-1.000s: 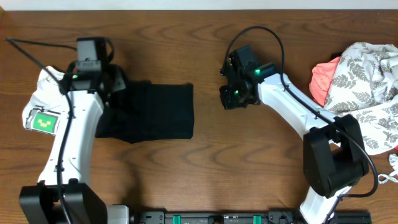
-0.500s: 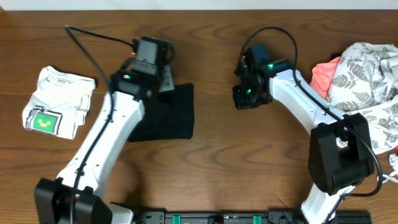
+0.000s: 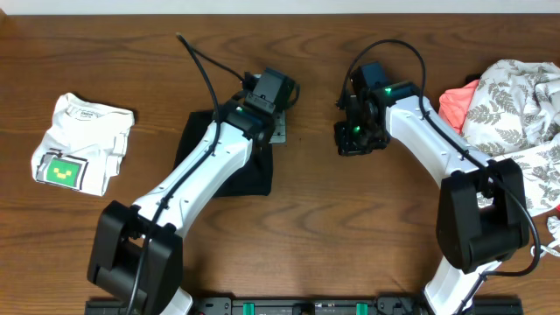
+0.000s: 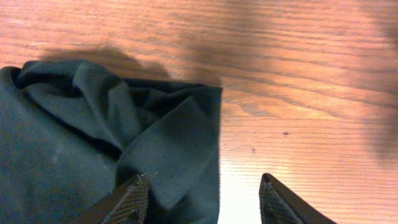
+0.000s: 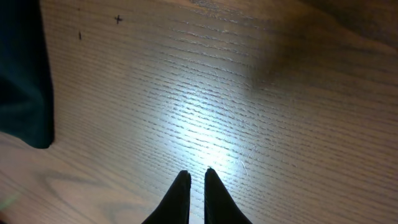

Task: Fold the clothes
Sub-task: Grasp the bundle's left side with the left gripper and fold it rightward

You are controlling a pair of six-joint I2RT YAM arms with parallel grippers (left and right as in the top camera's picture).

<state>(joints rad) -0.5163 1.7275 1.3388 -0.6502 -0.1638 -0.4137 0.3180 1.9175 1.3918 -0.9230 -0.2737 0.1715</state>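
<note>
One of the clothes, a black garment (image 3: 197,140), lies folded into a narrow dark block at the table's middle left, with my left arm across it. In the left wrist view its bunched upper layer (image 4: 93,137) ends in a straight edge between my fingers. My left gripper (image 3: 278,131) (image 4: 202,199) stands open at the garment's right edge, one finger (image 4: 132,198) over cloth, the other over bare wood. My right gripper (image 3: 354,144) (image 5: 196,186) is shut and holds nothing, hovering over bare wood right of the garment, whose edge (image 5: 22,81) shows at the far left of its view.
A folded white T-shirt (image 3: 83,140) with a green print lies at the far left. A heap of clothes, leaf-patterned white (image 3: 516,114) over coral fabric (image 3: 455,109), fills the right edge. Bare wood separates the black garment from my right gripper.
My left arm swept right across the black garment, carrying its left part over, and its jaws opened, letting go of the cloth. The garment is now narrower. My right gripper drifted slightly right.
</note>
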